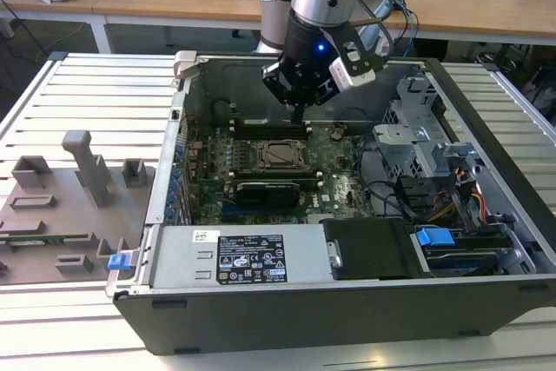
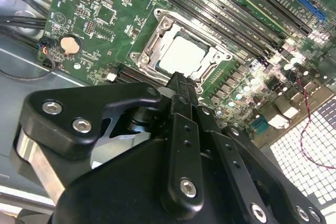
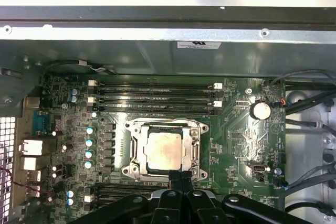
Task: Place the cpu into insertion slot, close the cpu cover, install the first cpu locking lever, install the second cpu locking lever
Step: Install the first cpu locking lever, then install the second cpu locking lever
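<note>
- An open computer case [image 1: 347, 301] lies on a slatted metal table [image 1: 78, 93], with the green motherboard [image 1: 217, 171] flat on its floor.
- The cpu [image 3: 164, 149], a dull silvery square, sits in the insertion slot [image 3: 137, 129] near the middle of the motherboard; it also shows in the second wrist view [image 2: 184, 55] and the exterior view [image 1: 281, 153].
- The cpu cover [image 3: 195, 148], a thin metal frame, lies down around the chip, which shows through its square cut-out.
- The gripper [image 3: 180, 178] hangs over the motherboard just beside the slot's edge, its black fingers [image 2: 181, 90] pressed together into a narrow closed tip with nothing seen between them.
- In the exterior view the gripper [image 1: 298, 115] reaches down from the arm to a point just behind the slot, near the long black memory slots [image 1: 269, 128].
- A round coin battery [image 3: 260, 110] sits on the motherboard, well apart from the slot.
</note>
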You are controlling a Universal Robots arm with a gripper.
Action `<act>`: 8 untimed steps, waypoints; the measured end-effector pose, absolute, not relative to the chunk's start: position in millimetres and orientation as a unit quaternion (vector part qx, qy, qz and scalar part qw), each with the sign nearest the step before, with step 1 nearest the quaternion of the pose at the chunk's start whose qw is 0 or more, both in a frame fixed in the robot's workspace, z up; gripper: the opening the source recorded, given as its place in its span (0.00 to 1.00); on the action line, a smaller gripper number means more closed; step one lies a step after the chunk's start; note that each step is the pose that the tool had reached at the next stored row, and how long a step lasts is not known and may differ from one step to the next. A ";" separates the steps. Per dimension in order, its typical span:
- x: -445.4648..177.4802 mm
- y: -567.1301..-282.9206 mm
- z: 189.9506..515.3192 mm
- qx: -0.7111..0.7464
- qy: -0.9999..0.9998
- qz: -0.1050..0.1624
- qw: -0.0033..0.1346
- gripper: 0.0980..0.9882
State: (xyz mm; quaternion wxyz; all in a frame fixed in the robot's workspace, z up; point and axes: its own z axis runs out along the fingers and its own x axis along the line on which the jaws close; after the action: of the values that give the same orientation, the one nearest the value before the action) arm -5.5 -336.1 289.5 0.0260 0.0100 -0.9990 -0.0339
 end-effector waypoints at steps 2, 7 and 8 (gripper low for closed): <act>-5.5 -336.1 289.5 0.010 -0.999 -0.034 0.026 0.01; -5.4 -337.5 289.8 0.010 -0.999 -0.034 0.026 0.01; -5.5 -339.2 289.7 0.010 -0.999 -0.034 0.026 0.01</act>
State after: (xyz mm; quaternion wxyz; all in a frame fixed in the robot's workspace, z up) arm -5.5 -339.2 289.7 0.0260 0.0100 -0.9990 -0.0339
